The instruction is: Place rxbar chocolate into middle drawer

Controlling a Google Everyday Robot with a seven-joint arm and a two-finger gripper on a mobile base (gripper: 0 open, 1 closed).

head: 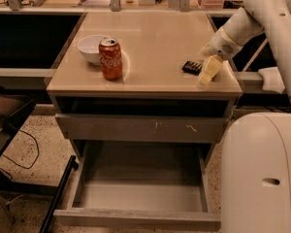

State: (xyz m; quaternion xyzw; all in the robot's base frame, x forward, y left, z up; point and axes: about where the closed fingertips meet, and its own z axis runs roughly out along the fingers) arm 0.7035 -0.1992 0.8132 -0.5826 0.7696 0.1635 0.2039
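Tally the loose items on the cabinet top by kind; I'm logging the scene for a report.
Bowls: 1 (white bowl)
Cans: 1 (red soda can)
Bars: 1 (rxbar chocolate)
Total: 3
The pincer is at the rxbar chocolate's right end.

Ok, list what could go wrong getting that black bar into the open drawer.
The gripper sits at the right end of the small black-wrapped bar, near the beige tabletop's front right corner; a glancing contact could push it off.
The open grey wood-look drawer lies partly under that tabletop; releasing too far back might miss it.
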